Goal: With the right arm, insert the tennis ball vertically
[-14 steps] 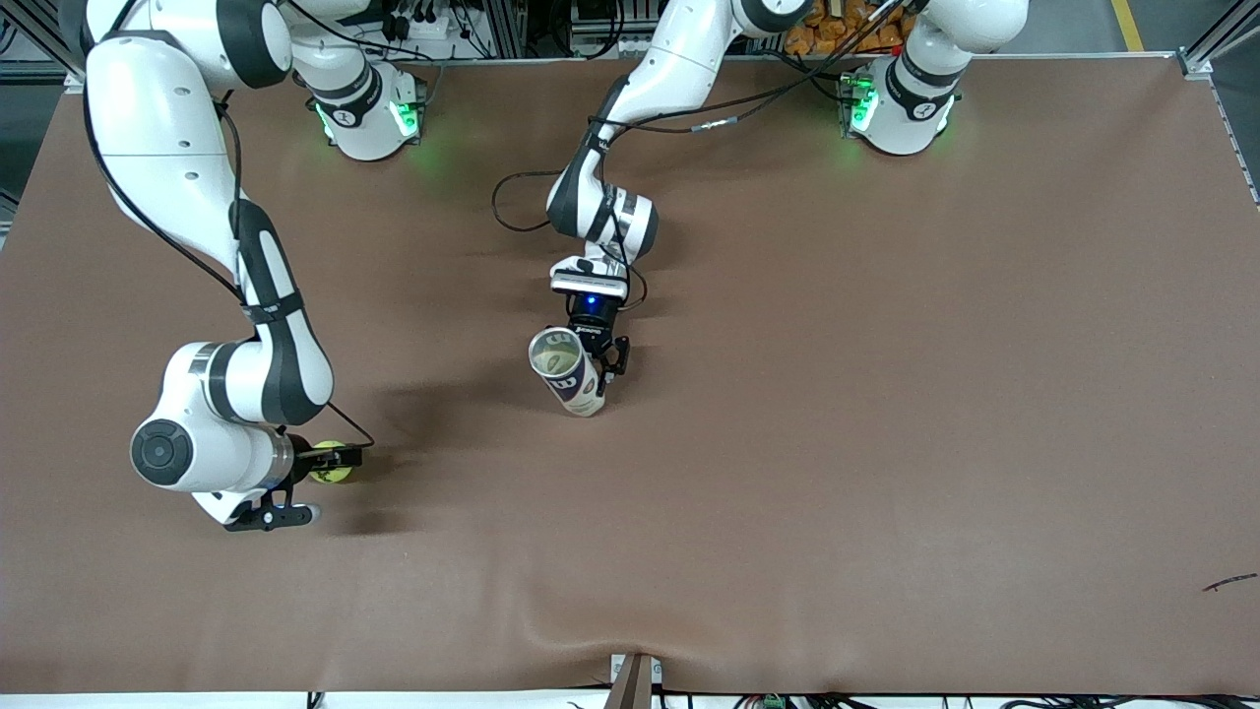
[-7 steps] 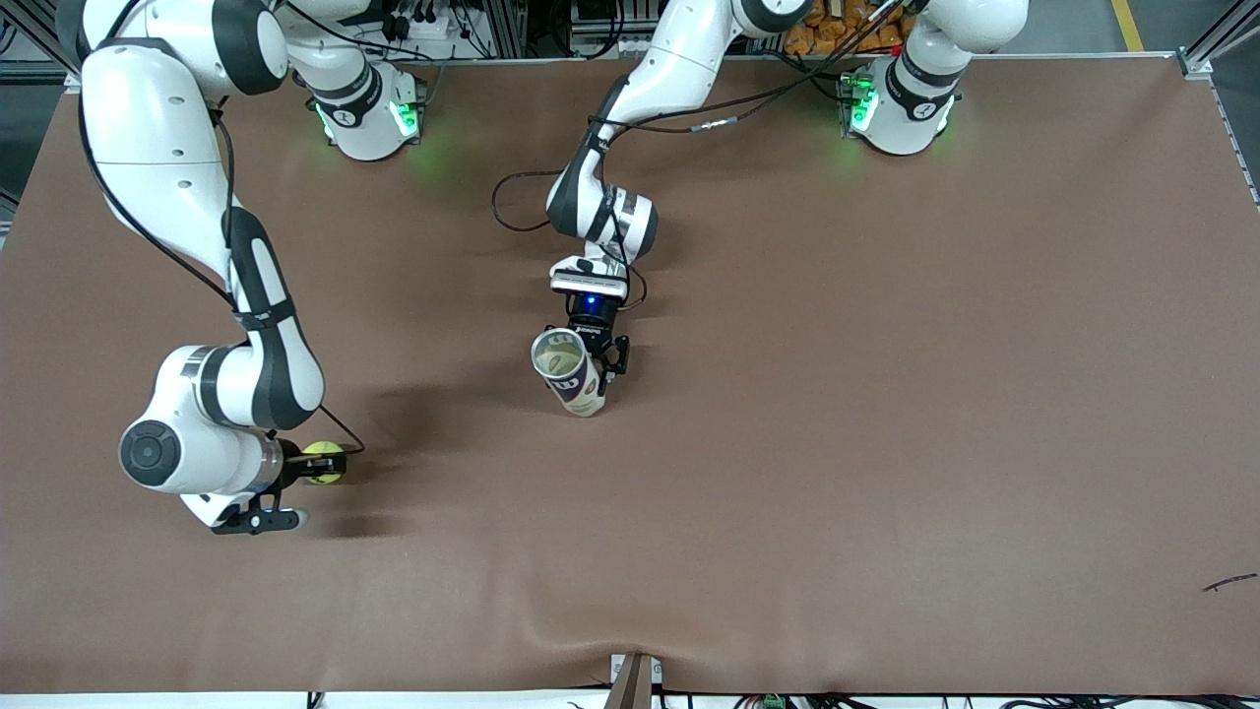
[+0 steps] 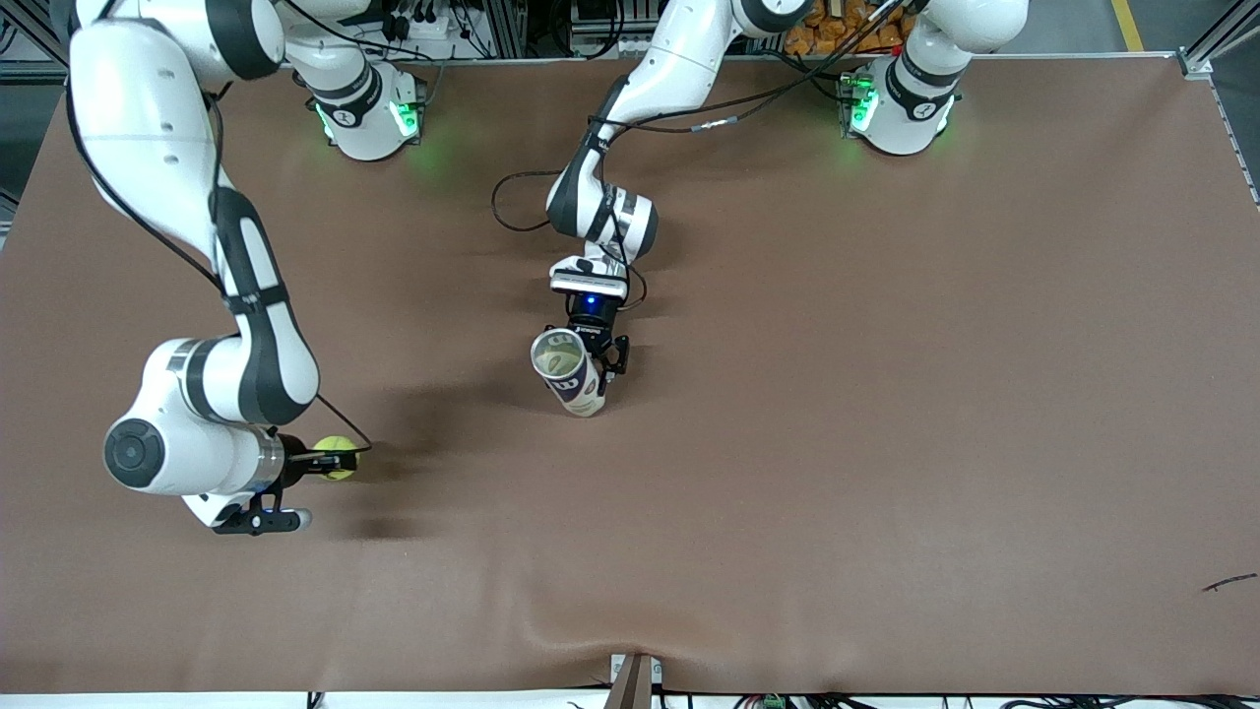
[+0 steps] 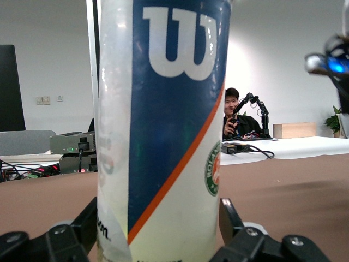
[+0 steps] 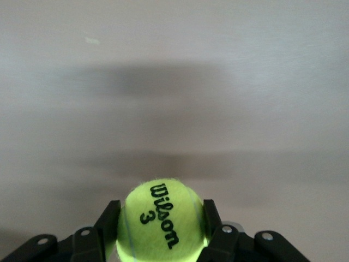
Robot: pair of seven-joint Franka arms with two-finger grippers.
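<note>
We saw the brown surface (image 3: 886,443) evenly and brightly lit from overhead, with no harsh glare. Soft, diffuse shadows lay on it beside the right claw (image 3: 330,460) and beside the left claw (image 3: 602,369). Green lamps glowed at both arm bases, tinting the cloth near them. In the right wrist view the tennis ball (image 5: 162,220) was sharp, while the surface past it looked smeared. In the left wrist view the can (image 4: 163,125) was crisp and the room pale, slightly washed out.
</note>
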